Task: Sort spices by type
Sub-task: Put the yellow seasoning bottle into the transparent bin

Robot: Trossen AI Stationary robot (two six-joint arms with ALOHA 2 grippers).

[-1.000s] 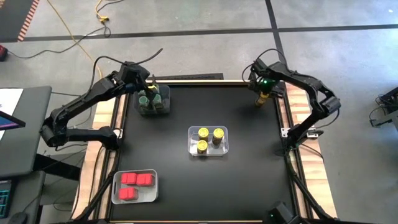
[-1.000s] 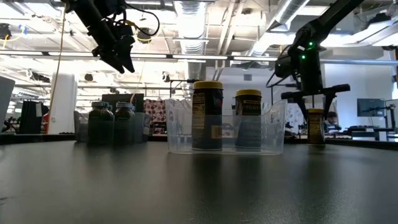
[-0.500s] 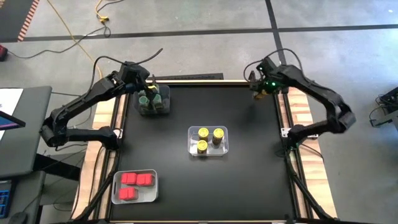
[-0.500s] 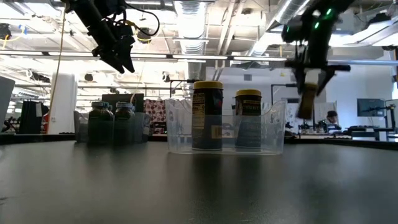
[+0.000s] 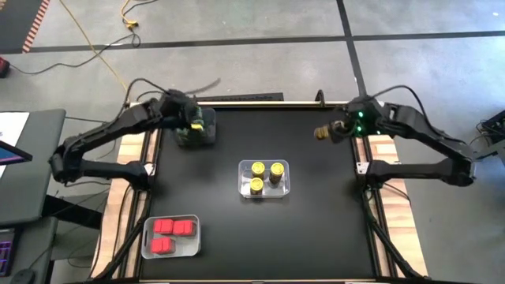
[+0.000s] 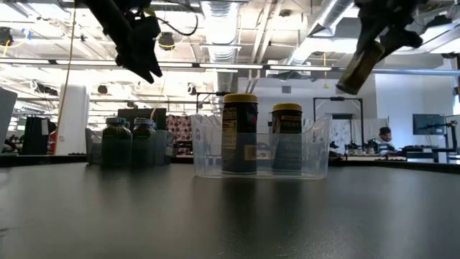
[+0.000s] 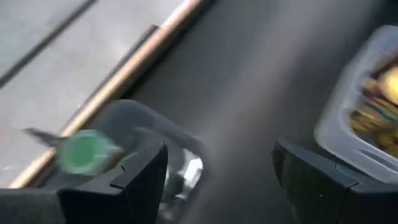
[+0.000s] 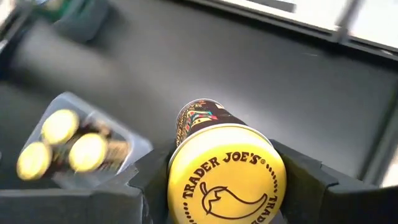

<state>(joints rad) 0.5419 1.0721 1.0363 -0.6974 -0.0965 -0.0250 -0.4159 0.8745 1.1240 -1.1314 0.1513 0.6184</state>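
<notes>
My right gripper (image 5: 335,131) is shut on a round yellow-lidded spice jar (image 8: 225,177), high over the table's far right part. The jar shows tilted in the low view (image 6: 357,66). My left gripper (image 5: 189,118) hangs open and empty above a clear bin (image 5: 207,136) of green-lidded spice jars (image 7: 84,151) at the far left. Three yellow-lidded jars (image 5: 258,169) stand in a clear bin (image 5: 286,188) at mid-table. Red-topped jars (image 5: 172,229) lie in a bin (image 5: 150,244) at the near left. My right gripper pinches the jar's lid end (image 8: 177,182) between its two fingers (image 8: 146,183), one on each side. The fingers come slanting down from the table's right side. The jar is lifted clear and tilted, its bottom end (image 6: 348,85) pointing down and away from the gripper.
Open black tabletop lies between the three bins and along the near right. Wooden rails (image 5: 388,150) edge the table. Room lights and desks show beyond the far edge in the low view.
My right gripper has lifted the yellow-lidded jar off the table's far right corner, risen high and moved inward toward the table's near side and middle while rolling; the jar has gone from upright to tilted. My left gripper has swung a little sideways above the green-lidded jars, staying open.
</notes>
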